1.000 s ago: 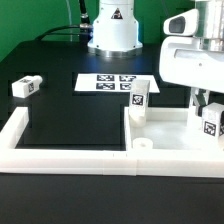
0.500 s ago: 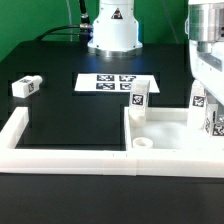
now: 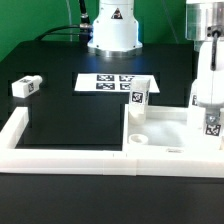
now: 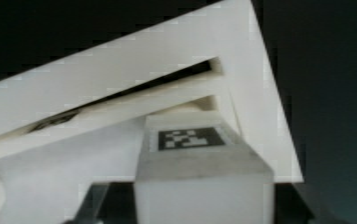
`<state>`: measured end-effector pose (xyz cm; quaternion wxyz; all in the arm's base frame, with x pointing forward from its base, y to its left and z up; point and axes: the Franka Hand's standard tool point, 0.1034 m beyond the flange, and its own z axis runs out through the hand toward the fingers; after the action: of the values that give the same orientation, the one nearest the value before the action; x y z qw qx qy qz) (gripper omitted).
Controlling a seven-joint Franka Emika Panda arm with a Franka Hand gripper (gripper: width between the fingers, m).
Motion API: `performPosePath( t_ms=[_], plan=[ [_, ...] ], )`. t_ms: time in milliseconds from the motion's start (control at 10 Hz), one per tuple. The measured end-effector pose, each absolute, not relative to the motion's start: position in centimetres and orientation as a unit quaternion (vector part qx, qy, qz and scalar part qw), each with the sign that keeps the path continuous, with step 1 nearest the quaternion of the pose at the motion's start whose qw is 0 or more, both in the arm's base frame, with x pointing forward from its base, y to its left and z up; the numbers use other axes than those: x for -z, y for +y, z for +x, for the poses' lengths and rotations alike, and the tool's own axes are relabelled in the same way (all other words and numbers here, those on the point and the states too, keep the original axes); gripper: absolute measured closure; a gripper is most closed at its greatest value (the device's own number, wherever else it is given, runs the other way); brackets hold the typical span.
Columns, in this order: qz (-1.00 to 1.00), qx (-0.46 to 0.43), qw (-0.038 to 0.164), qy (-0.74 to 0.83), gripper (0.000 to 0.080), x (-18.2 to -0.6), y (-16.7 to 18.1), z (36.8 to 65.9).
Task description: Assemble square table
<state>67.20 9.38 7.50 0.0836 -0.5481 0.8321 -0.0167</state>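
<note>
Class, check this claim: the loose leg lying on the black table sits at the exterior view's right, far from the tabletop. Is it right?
No: the loose leg sits at the exterior view's left, far from the tabletop; the exterior view shows it.

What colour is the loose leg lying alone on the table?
The loose leg is white with a black-and-white tag; the exterior view shows it best.

The exterior view looks down toward the arm's base (image 3: 112, 30); the close wrist view shares the tabletop (image 3: 172, 129) (image 4: 104, 85).
</note>
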Motion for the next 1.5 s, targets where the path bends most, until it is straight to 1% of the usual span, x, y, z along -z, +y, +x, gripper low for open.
performPosePath(
  t_ms=[100,200,300,400,500,600,700,800,1300,1400,1500],
  plan=[
    [-0.553,0.017,0.084,0.829,0.0441,-7.5,9.4,67.2],
    [-0.554,0.017,0.084,0.828,0.0441,-7.5,9.5,67.2],
    [-0.570,0.027,0.090,0.816,0.0255,-7.7,9.2,67.1],
    [-0.591,0.041,0.098,0.799,0.0173,-8.4,8.4,65.6],
    [-0.613,0.044,0.097,0.783,0.0173,-9.3,7.2,63.9],
    [-0.628,0.046,0.097,0.771,0.0156,-10.4,6.0,63.0],
    [-0.636,0.050,0.100,0.763,0.0151,-10.9,4.9,62.4],
    [-0.642,0.052,0.099,0.758,0.0151,-11.0,4.2,62.1],
    [-0.652,0.052,0.097,0.750,0.0150,-10.7,4.3,62.0],
    [-0.682,0.057,0.095,0.723,0.0150,-10.8,2.9,61.3],
    [-0.715,0.071,0.101,0.689,0.0150,-11.8,0.6,59.8]
  ],
)
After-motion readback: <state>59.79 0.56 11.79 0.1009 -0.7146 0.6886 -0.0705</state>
